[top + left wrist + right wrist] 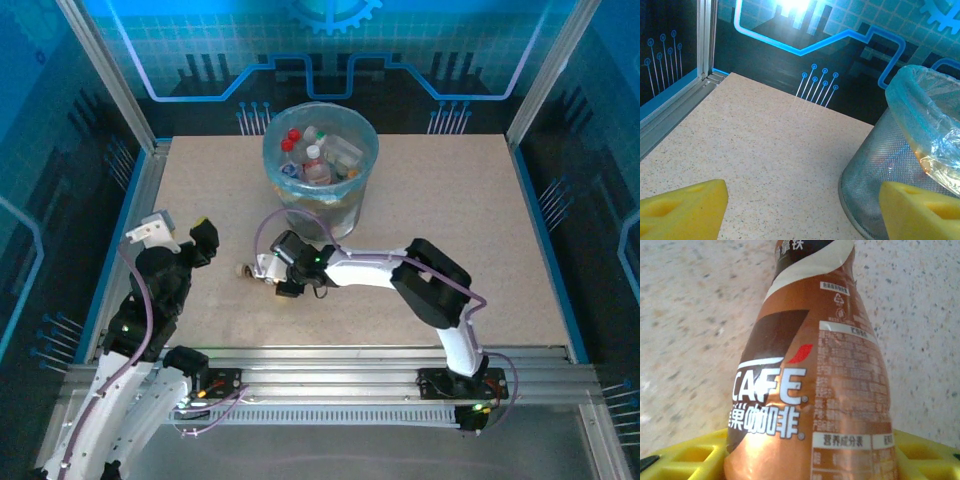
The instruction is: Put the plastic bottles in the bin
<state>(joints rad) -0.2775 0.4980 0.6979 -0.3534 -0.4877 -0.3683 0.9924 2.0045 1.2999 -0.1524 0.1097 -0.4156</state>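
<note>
A brown coffee bottle (815,380) with a white "CAFE" label lies on the table, its neck pointing away from the camera. My right gripper (810,462) is shut on its body, with yellow pads (685,457) against both sides. From above, that gripper (262,268) sits low on the table just in front of the bin (300,210), and the bottle's end (243,270) pokes out to its left. Several plastic bottles (315,160) lie inside the bin. My left gripper (180,236) hangs open at the left, its yellow pads (685,210) wide apart with nothing between them.
The bin's mesh wall (875,165) stands close to the right of my left gripper. A metal rail (135,215) borders the table's left side. The right arm (430,280) stretches across the table's near middle.
</note>
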